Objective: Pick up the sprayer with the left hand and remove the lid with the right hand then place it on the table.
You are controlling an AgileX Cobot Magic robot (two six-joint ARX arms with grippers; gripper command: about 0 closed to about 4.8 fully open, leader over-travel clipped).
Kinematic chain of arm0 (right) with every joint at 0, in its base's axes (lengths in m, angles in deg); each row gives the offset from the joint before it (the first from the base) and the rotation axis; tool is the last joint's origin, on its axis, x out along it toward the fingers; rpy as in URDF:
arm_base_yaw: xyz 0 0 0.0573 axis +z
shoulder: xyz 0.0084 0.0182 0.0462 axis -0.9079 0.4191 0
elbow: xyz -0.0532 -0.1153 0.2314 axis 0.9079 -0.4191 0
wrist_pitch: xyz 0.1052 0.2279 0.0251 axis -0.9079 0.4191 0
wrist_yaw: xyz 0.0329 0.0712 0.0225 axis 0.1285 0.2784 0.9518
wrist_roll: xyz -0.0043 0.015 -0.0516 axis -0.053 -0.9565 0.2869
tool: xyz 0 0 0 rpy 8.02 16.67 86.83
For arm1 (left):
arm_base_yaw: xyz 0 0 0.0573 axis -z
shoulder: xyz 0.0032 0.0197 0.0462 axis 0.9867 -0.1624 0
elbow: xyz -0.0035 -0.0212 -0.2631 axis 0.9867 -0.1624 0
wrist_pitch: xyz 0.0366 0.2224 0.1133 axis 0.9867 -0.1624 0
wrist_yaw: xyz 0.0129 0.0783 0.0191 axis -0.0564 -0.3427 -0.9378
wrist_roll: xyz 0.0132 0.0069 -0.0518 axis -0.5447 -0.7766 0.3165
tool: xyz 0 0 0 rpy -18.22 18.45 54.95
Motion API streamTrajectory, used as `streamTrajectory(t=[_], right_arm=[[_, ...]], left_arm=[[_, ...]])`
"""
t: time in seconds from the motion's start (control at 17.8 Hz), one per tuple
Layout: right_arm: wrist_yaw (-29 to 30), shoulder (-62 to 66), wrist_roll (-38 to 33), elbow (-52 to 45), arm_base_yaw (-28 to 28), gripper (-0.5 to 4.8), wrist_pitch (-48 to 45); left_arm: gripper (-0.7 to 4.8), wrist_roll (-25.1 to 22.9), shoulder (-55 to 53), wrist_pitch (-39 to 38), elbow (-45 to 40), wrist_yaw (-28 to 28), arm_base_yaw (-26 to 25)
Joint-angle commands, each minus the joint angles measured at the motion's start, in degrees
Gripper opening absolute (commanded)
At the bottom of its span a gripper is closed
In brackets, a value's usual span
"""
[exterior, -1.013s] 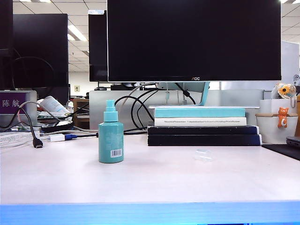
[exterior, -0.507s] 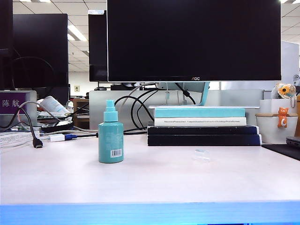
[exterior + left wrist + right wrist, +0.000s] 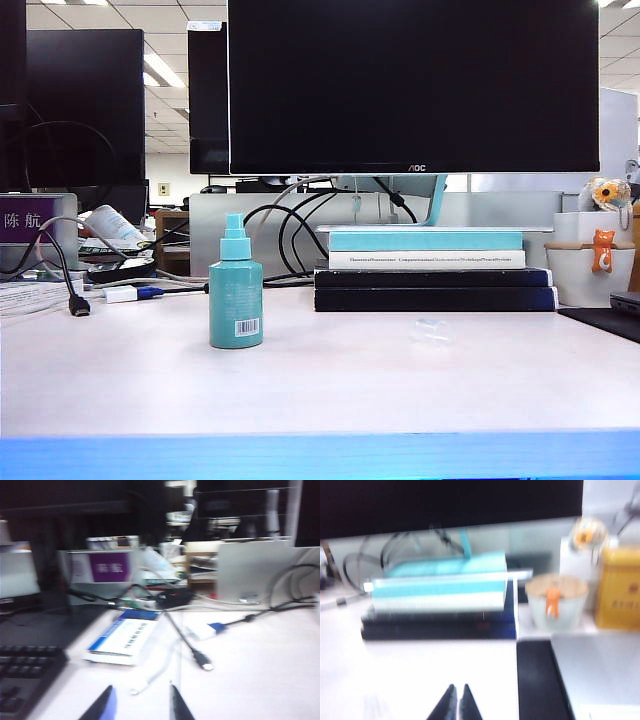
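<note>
Sprayer (image 3: 236, 288) uncapped, lid (image 3: 432, 330) on table (image 3: 320, 390) unmoved; left gripper (image 3: 140, 702) parted, empty, right gripper (image 3: 456, 700) closed, empty, both withdrawn—task apparently complete.

Across the exterior views we find almost no change — only the lid (image 3: 432, 330) reads differently: plain at first, faint midway, plain again now, same spot on the table (image 3: 320, 390). Possibly just glare.

We see the sprayer (image 3: 237, 290) as smooth teal plastic with a paper barcode label. The lid (image 3: 431, 329) is clear, glossy plastic. The table (image 3: 320, 385) shows a pale matt finish. We note black, plastic-looking fingertips on the left gripper (image 3: 139, 706) and right gripper (image 3: 456, 703).
</note>
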Motion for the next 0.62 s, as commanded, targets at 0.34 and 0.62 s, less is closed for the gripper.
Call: streamTrajectory(t=[0.34,0.62], right_arm=[[0.1,0.0,0.0,-0.3,0.2,0.22,5.1],[0.1,0.0,0.0,-0.3,0.1,0.22,7.3]], left_arm=[[1.48,0.0,0.1,-4.4,0.0,13.1,-4.1],[1.48,0.0,0.1,-4.2,0.0,13.4,-4.0]])
